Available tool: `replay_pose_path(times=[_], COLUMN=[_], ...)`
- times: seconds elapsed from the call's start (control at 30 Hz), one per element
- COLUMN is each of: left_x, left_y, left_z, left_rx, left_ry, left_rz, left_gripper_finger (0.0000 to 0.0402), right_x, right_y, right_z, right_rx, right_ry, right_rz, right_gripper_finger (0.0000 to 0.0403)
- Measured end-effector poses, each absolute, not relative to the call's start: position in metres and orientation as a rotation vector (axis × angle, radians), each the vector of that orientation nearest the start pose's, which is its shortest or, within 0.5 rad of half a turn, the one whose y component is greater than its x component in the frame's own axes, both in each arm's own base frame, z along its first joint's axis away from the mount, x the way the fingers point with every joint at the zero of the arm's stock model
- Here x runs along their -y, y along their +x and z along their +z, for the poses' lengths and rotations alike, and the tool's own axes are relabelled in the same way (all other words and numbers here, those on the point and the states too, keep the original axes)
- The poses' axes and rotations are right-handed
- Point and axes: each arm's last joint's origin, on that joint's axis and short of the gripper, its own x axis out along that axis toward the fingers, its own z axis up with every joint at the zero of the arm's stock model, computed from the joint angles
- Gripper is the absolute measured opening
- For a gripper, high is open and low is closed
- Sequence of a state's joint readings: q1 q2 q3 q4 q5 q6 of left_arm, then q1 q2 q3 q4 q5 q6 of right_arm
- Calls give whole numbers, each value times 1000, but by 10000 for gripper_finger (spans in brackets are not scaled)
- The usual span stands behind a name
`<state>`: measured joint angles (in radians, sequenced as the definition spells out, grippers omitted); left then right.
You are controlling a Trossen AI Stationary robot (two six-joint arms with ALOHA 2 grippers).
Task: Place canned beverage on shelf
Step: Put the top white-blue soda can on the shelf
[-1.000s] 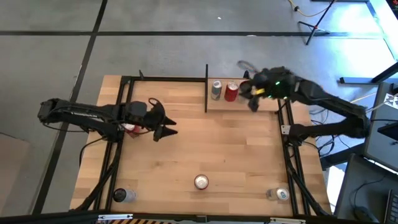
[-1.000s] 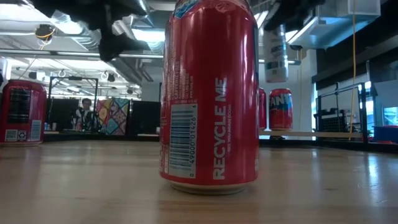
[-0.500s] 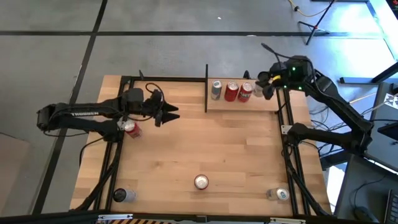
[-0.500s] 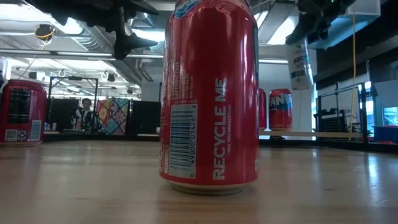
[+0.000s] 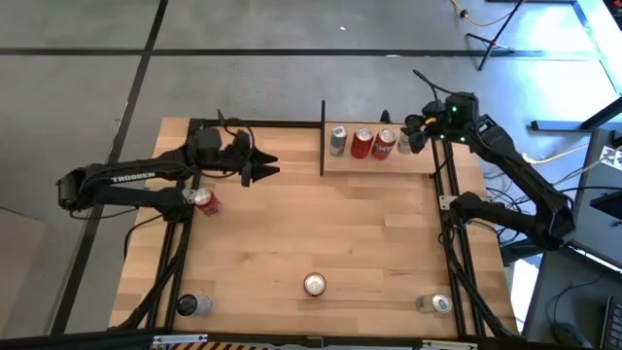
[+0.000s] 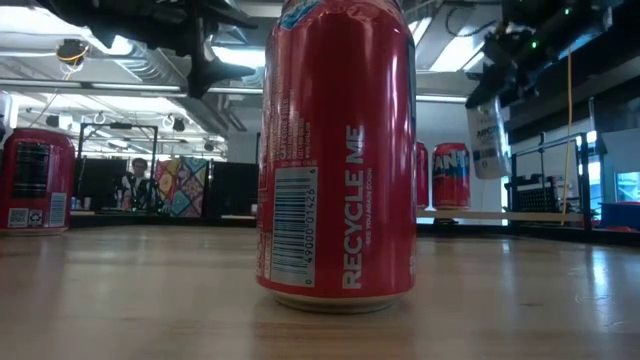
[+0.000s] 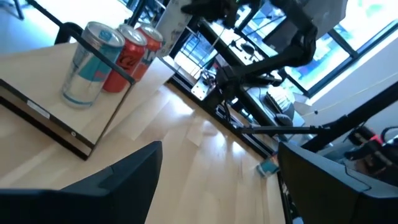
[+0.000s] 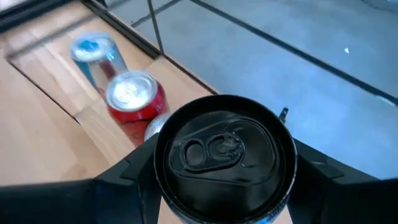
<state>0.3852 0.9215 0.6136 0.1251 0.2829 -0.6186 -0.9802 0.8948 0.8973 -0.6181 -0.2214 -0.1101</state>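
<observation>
Having swung from mid-shelf to the shelf's [image 5: 381, 160] right end, the right fingers [image 5: 407, 142] clamp a white can [image 8: 225, 155] above the row of three cans [image 5: 361, 143], a placement apparently near, while the left fingers [image 5: 267, 165] hover empty, open, over the surface [image 5: 330, 233].

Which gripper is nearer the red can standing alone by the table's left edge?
Left. The left gripper hangs open just up and to the right of that red can; the right gripper, shut on a black-topped can, is across the table over the shelf.
</observation>
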Motion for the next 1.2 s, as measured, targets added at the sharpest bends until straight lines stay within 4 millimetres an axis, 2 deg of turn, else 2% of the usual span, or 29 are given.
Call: replay_pose_path(times=[0.33,0.5,0.73,1.07,1.2], left_x=[-71,-71,-71,-71,-71], left_y=[194,194,194,194,194], left_z=[280,281,282,282,282], left_rx=[-129,-114,-108,-108,-108], left_ry=[-675,-670,-667,-667,-667], left_rz=[156,152,153,154,154], left_gripper_finger=[314,314,314,314,314], right_x=[157,162,170,172,175], right_y=[94,89,93,95,96], right_z=[276,276,266,264,261], right_rx=[-546,-523,-576,-585,-595], right_ry=[317,311,330,328,331], right_rz=[-712,-747,-732,-717,-710], right_gripper_finger=[228,228,228,228,251])
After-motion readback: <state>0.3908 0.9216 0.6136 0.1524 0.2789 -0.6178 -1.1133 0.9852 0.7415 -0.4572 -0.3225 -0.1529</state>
